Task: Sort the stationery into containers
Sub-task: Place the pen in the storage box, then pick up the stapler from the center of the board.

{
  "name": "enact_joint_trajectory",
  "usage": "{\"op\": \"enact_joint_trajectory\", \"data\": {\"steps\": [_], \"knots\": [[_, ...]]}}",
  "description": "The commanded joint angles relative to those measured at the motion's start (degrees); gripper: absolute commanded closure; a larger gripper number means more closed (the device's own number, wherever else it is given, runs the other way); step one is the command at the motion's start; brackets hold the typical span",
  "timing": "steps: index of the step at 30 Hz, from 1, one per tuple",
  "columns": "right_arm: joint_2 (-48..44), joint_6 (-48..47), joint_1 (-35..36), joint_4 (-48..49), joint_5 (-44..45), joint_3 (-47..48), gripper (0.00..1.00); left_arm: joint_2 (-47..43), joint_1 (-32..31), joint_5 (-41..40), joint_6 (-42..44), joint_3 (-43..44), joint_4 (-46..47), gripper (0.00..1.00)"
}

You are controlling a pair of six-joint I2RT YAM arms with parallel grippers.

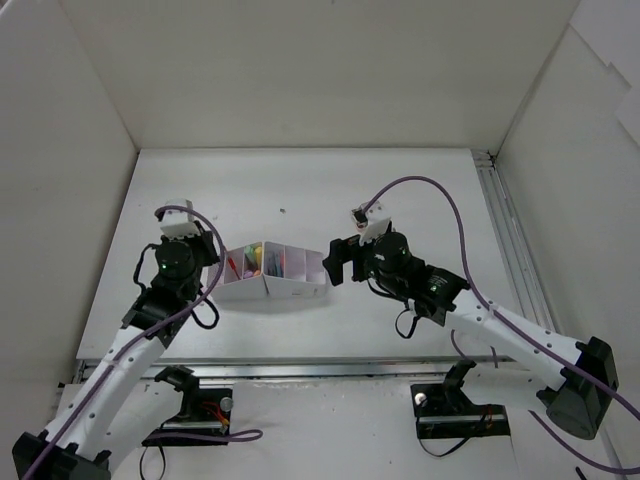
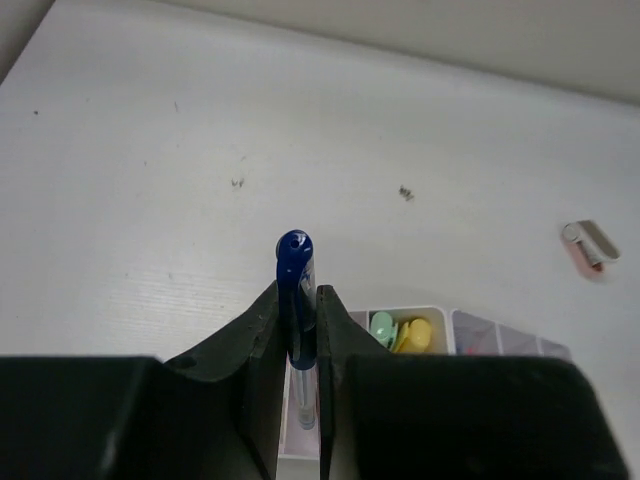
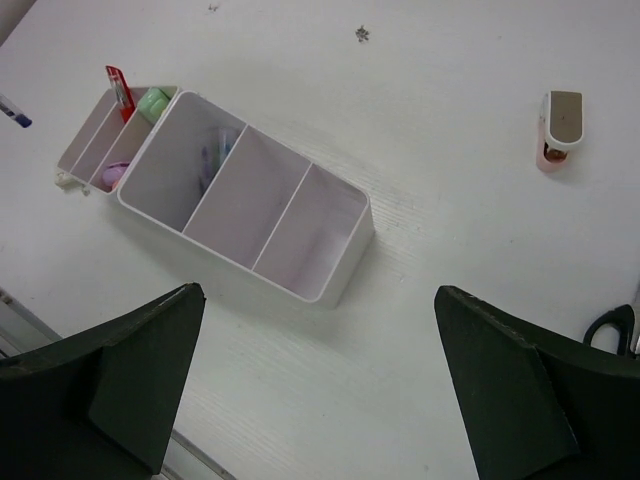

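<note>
A blue pen was seen clamped between the left jaws at lower centre; the right jaws were held wide apart just beside the white organizer.

1 white organizer, 1 blue pen, 1 red pen, 1 green marker

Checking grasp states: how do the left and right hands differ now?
The left hand is shut on a blue plastic pen; the right hand is wide open, empty. It sits at the low white organizer's left end, right hand at its right end. Both are black.
</note>
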Motion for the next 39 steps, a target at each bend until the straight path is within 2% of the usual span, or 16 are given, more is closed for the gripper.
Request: {"op": "enact_joint_trajectory", "data": {"steps": [1, 5, 11, 19, 20, 22, 23, 24, 25, 28, 35, 39], "knots": [[0.1, 0.0, -1.1, 0.8, 0.4, 0.5, 0.02, 3.8, 1.1, 1.8, 3.3, -1.1, 8.1, 1.00], [0.5, 0.0, -2.4, 0.5, 0.6, 0.5, 0.02, 7.5, 1.1, 0.4, 2.9, -2.4, 10.4, 1.00], [0.1, 0.7, -4.7, 0.2, 0.5, -0.4, 0.02, 9.6, 1.7, 4.7, 1.2, -6.1, 14.6, 1.00], [-0.7, 1.8, -6.9, 0.2, 0.0, -2.0, 0.02, 11.2, 1.7, 6.6, -1.5, -7.4, 14.1, 1.00], [-0.7, 2.1, -7.3, 0.0, 0.3, -2.3, 0.02, 11.4, 1.7, 6.6, -2.2, -7.0, 12.1, 0.88], [-1.2, 2.5, -7.9, -0.6, 1.0, -2.6, 0.02, 12.6, 1.7, 6.6, -2.8, -5.6, 9.9, 0.70], [-1.3, 2.6, -8.9, -0.9, 1.2, -2.6, 0.02, 12.9, 1.7, 6.9, -2.8, -4.9, 7.8, 0.50], [-1.1, 2.8, -9.2, -1.5, 1.9, -2.2, 0.02, 13.2, 1.7, 6.8, -2.9, -4.4, 6.7, 0.39], [-0.9, 2.8, -9.6, -2.6, 2.2, -2.0, 0.02, 13.2, 1.7, 6.3, -3.2, -3.1, 5.5, 0.23], [0.1, 3.5, -11.9, -4.5, 2.8, -1.1, 0.02, 12.0, 1.7, 5.1, -4.1, -1.5, 0.8, 0.01], [5.6, -0.4, -18.4, -6.9, -0.5, 2.9, 0.02, 6.3, 1.7, 2.4, -5.9, 2.8, -7.8, 0.00], [13.3, -4.6, -21.3, -7.5, -4.0, 6.4, 0.02, 1.8, 1.7, 1.0, -6.7, 4.0, -11.6, 0.01]]}}
